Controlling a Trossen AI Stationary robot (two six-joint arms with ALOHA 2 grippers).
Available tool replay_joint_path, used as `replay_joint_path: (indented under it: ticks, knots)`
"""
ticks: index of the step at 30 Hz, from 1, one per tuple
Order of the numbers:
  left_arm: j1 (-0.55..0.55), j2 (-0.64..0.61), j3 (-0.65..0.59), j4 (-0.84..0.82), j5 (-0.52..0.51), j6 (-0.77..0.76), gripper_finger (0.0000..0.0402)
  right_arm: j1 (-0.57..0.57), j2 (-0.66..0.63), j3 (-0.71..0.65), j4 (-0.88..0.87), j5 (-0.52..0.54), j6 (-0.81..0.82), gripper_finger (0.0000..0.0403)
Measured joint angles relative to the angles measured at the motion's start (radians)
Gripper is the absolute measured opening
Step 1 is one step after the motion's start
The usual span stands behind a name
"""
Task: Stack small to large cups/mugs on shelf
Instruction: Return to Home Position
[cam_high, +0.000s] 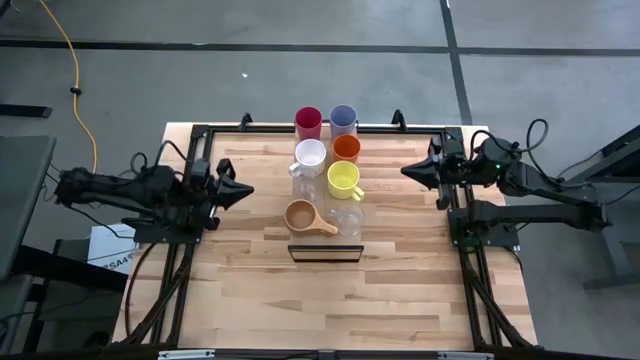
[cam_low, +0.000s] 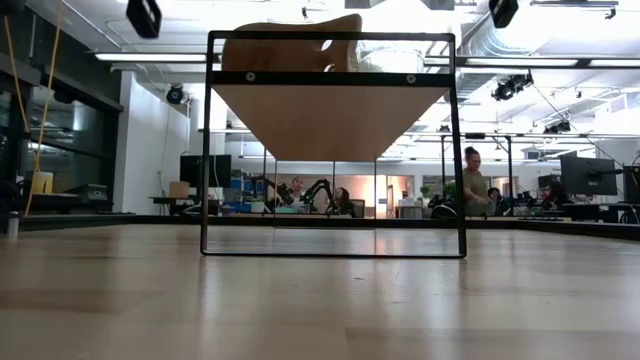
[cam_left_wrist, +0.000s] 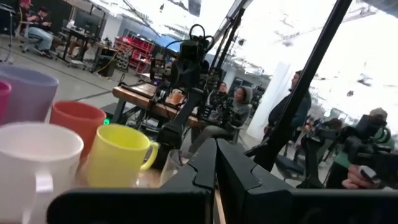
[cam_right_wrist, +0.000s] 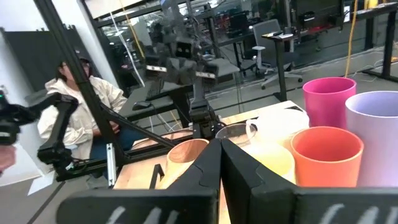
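Several cups stand in two rows on the shelf (cam_high: 325, 243), whose dark front edge faces the table's near side. From far to near they are a red tumbler (cam_high: 308, 122), a lavender tumbler (cam_high: 343, 120), a white mug (cam_high: 310, 155), an orange tumbler (cam_high: 346, 148), a clear glass (cam_high: 304, 183), a yellow mug (cam_high: 343, 180), a brown wooden cup (cam_high: 303, 217) and another clear glass (cam_high: 348, 220). My left gripper (cam_high: 248, 189) is shut, level, left of the cups. My right gripper (cam_high: 405, 172) is shut, level, right of them. Neither holds anything.
The low view shows the shelf's plank (cam_low: 330, 115) from below, on a black frame standing on the tabletop (cam_low: 320, 300). Bare tabletop (cam_high: 330, 300) lies nearer than the shelf. People sit and stand in the room beyond the table. A yellow cable (cam_high: 75, 70) runs on the floor.
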Motion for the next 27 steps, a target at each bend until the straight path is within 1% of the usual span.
replay_joint_path:
  ticks: [5, 10, 15, 18, 24, 27]
  knots:
    - [0.0, -0.055, -0.149, 0.107, 0.0, -0.042, 0.0, 0.0, 0.0, 0.0, -0.009, -0.045, 0.009, 0.0]
    - [0.0, -0.128, -0.257, 0.137, -0.009, -0.069, 0.0, 0.0, 0.0, 0.0, -0.033, -0.05, 0.124, 0.0]
    - [0.004, -0.217, -0.319, 0.13, -0.014, -0.07, 0.0, 0.0, 0.0, 0.0, -0.039, -0.053, 0.125, 0.0]
    - [0.039, -0.275, -0.34, 0.079, -0.003, -0.077, 0.0, 0.0, 0.0, 0.0, -0.039, -0.053, 0.124, 0.0]
    - [0.139, -0.389, -0.366, 0.0, 0.093, -0.096, 0.0, 0.0, 0.0, 0.0, -0.039, -0.053, 0.124, 0.0]
    - [0.17, -0.44, -0.397, -0.019, 0.124, -0.129, 0.0, 0.0, 0.0, 0.0, -0.039, -0.053, 0.124, 0.0]
